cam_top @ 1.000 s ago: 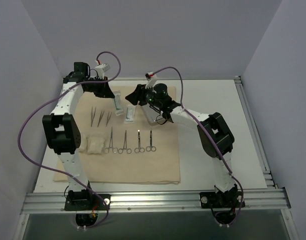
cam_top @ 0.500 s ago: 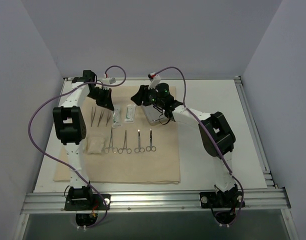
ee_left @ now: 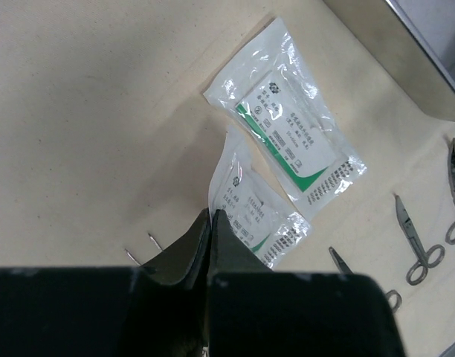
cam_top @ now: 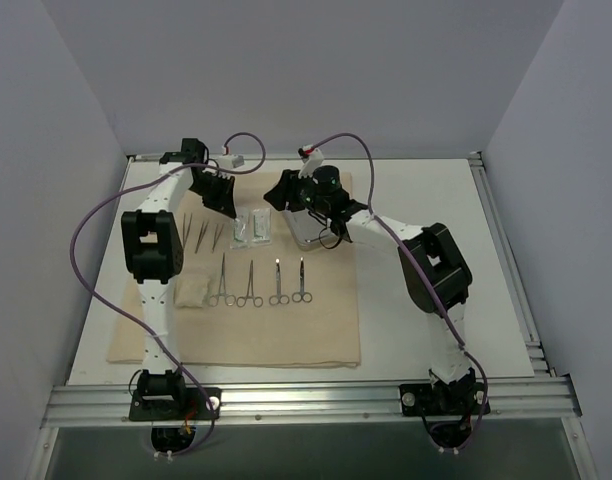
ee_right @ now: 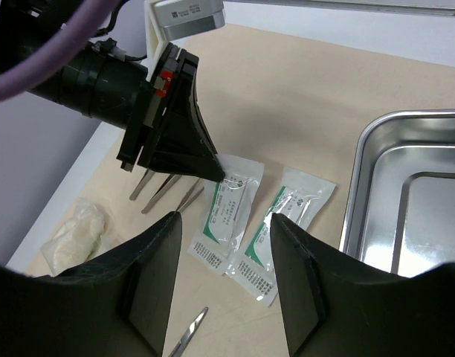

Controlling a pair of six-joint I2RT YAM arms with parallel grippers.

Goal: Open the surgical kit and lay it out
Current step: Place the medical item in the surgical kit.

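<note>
Top external: your cloth wrap (cam_top: 316, 330) covers the desk's left half, with the packets (cam_top: 259, 228) toward its far edge. Left wrist: the left gripper (ee_left: 211, 216) has its fingers pressed together at the nearer packet (ee_left: 253, 208)'s corner. Right wrist: the right gripper (ee_right: 224, 217) has its fingers apart above the packets, beside the steel tray (ee_right: 436, 216).

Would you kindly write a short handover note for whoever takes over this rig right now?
Left gripper: shut, tips at the edge of the nearer packet; a pinch cannot be confirmed.
Right gripper: open, above both packets, holding nothing.
Done: cloth wrap spread flat; tweezers and ring-handled instruments in rows; gauze beside them; tray on the cloth.
Left: probably squaring the nearer packet with the second packet.
</note>
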